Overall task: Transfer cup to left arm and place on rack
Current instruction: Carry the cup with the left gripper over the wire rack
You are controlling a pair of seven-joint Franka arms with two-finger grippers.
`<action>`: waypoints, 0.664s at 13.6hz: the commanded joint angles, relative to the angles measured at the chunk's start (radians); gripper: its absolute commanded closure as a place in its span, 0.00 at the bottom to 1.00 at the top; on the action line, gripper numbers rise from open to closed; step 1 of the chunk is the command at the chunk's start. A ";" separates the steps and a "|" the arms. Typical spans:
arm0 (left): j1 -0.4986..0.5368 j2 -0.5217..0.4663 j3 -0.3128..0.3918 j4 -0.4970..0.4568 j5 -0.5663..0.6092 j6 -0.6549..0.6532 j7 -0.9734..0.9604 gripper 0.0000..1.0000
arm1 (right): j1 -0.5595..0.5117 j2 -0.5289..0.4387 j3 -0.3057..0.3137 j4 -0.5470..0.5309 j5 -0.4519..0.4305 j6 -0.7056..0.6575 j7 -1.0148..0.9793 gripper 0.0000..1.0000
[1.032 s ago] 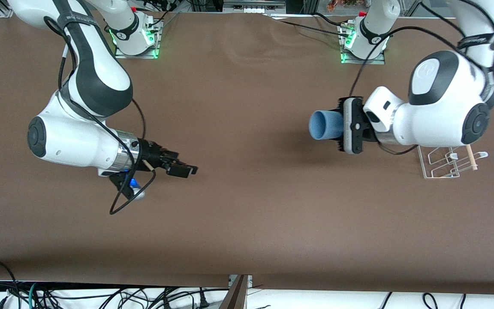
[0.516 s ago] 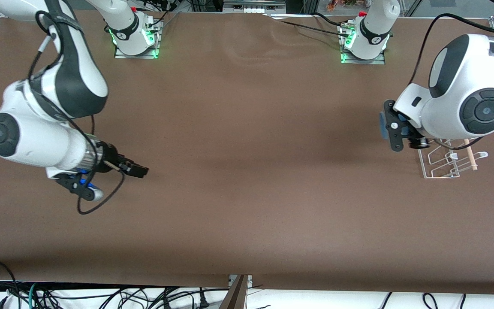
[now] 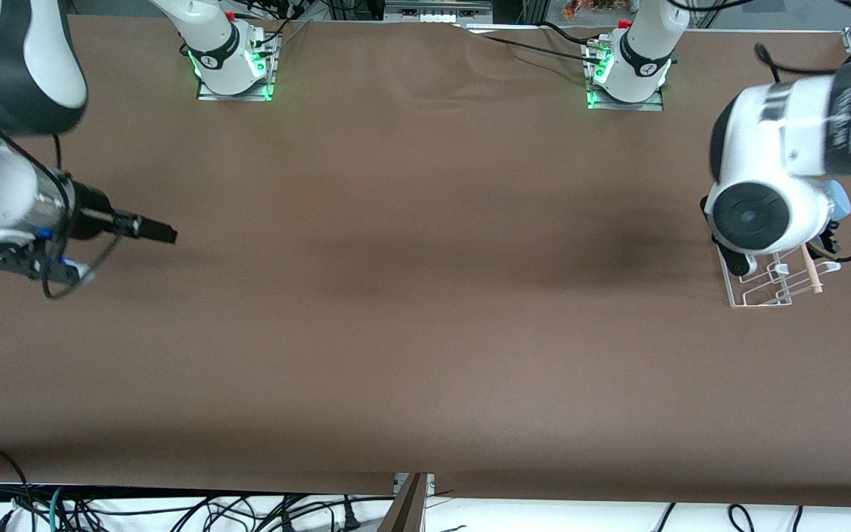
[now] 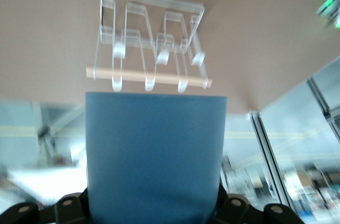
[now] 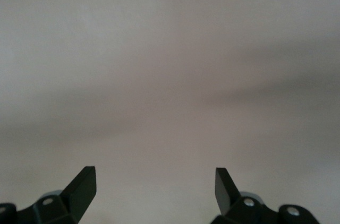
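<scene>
Now my right gripper [image 3: 163, 235] hangs over bare table [image 3: 411, 310] toward the right arm's end, with nothing between its fingers [image 5: 82, 184]; in the right wrist view they stand wide apart over plain brown surface. That arm is moving.

Across the table's middle I see only the brown top, and the two arm bases with their green lights along the edge farthest from the front camera.

At the left arm's end, my left gripper [image 4: 154, 218] is clamped on the cup [image 4: 155, 155]. In the left wrist view the blue cup fills the space between my fingers and sticks straight out from them, its mouth end pointing toward the rack [image 4: 151, 43]. From the front, my left arm's wrist joint covers most of the gripper; only a sliver of the cup [image 3: 837, 198] shows at its edge, above the rack [image 3: 773, 284].

The rack stands on the table under my left wrist, its white loops upright and the wooden dowel [image 3: 811, 269] lying across its top. In the left wrist view the dowel [image 4: 149, 76] runs just past the cup's rim; I cannot tell whether cup and rack touch.
</scene>
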 commanded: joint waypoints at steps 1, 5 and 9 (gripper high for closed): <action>-0.016 0.091 0.010 0.015 0.112 -0.063 -0.147 1.00 | -0.008 -0.135 -0.038 -0.133 -0.019 0.026 -0.127 0.01; -0.007 0.200 0.059 0.013 0.202 -0.083 -0.234 1.00 | -0.005 -0.137 -0.042 -0.123 -0.057 0.017 -0.150 0.01; -0.019 0.287 0.057 -0.031 0.251 -0.103 -0.341 1.00 | -0.005 -0.138 -0.041 -0.115 -0.066 0.006 -0.138 0.01</action>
